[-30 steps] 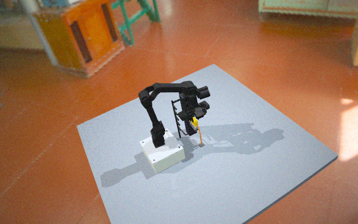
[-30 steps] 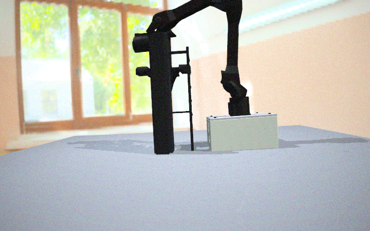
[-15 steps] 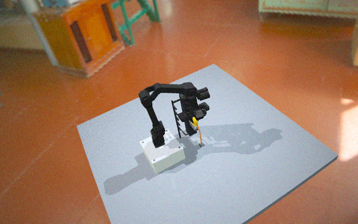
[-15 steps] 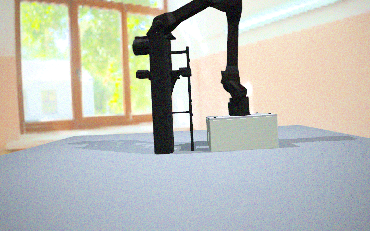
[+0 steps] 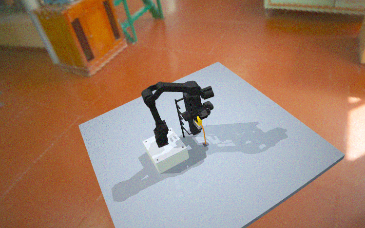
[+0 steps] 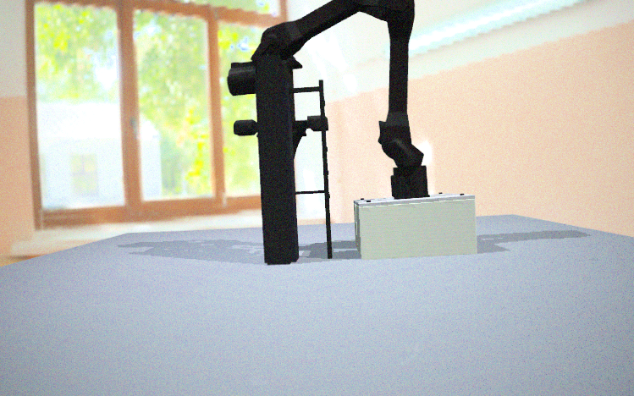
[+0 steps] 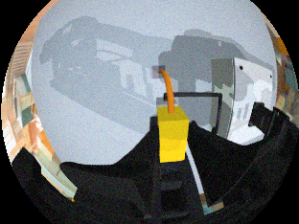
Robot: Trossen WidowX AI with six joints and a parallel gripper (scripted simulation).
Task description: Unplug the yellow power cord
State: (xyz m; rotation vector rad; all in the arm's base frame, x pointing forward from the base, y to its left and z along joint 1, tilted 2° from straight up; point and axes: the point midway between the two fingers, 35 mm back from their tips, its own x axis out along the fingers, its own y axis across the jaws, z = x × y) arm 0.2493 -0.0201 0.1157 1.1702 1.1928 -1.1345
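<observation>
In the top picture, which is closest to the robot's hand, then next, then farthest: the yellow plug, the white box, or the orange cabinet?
1. Yellow block-shaped plug: gripped in the hand.
2. White box base: lower left, on the grey board.
3. Orange wooden cabinet: far upper left, on the floor.

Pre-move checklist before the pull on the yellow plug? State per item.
1. Gripper shut on yellow plug: ok.
2. Plug centred between the fingers, wrist view: ok.
3. Plug out of the power strip: cannot tell, the seat is hidden.
4. Orange cord hangs free down to the table, no snag: ok.
5. Strip upright on the table: ok.
6. Gripper released, arm off the plug: not ok, not yet done.
</observation>
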